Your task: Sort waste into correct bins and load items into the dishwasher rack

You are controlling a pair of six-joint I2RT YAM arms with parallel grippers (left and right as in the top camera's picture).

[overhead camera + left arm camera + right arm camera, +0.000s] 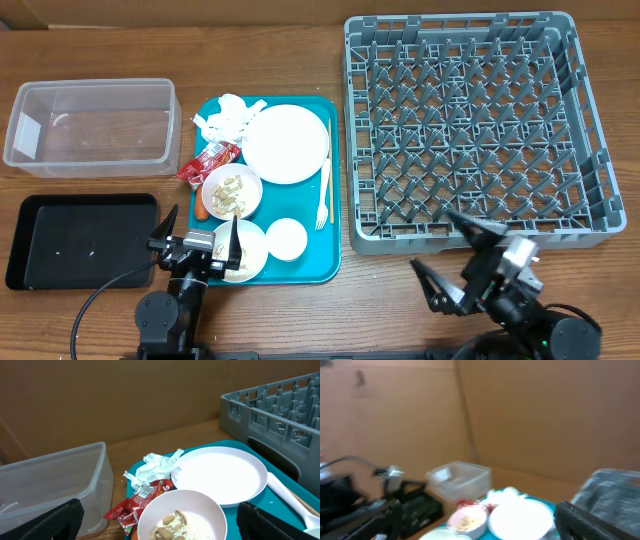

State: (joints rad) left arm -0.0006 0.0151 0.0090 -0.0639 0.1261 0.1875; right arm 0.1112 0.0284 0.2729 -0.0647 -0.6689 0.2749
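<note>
The left jaws are held wide apart and empty over the near edge of the teal tray [337, 200], where a white bowl [254, 262] is partly covered by them. The right jaws, likewise released, are seen in front of the rack [355, 130]. The carrot [201, 212] is largely hidden beside the scrap-filled bowl [231, 191], near the wrapper [210, 162], napkins [225, 117] and plate [286, 143]. The fork [295, 500] is cut off in the left wrist view. The right wrist view is blurred.
</note>
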